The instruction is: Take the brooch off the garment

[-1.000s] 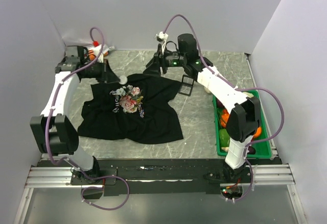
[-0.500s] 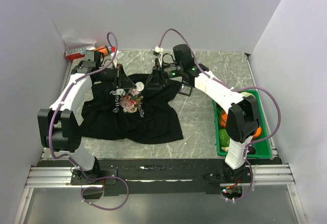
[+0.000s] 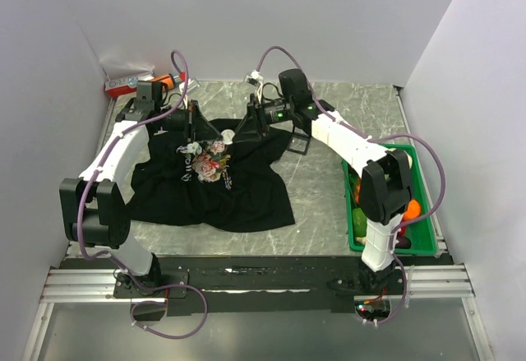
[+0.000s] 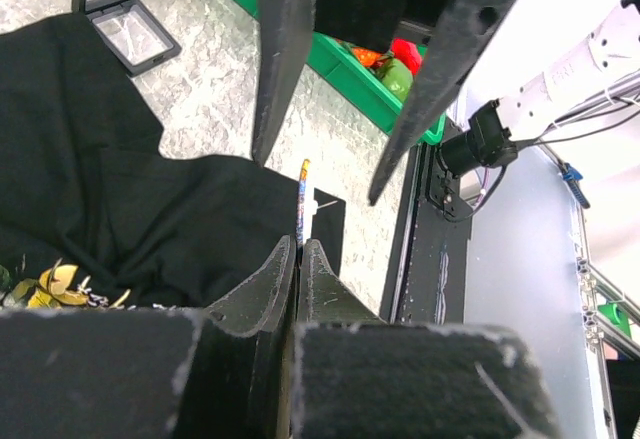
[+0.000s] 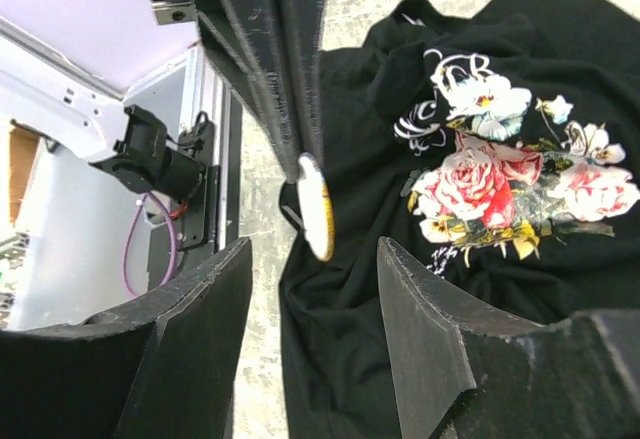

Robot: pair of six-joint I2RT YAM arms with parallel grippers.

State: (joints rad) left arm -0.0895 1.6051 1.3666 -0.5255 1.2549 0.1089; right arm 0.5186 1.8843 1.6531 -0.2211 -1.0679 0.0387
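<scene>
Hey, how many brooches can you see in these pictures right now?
1. The brooch is pinched between the fingers of the left gripper, high above the black T-shirt, with the right gripper open close by. Folds may hide others.

Bright, even overhead light with soft shadows.
The scene is lit diffusely from above. The garment point(image 3: 222, 192) is rendered as near-featureless black, only faint shadows are cast on the table point(image 3: 329, 205), and the right of the left wrist view is washed out to white.
</scene>
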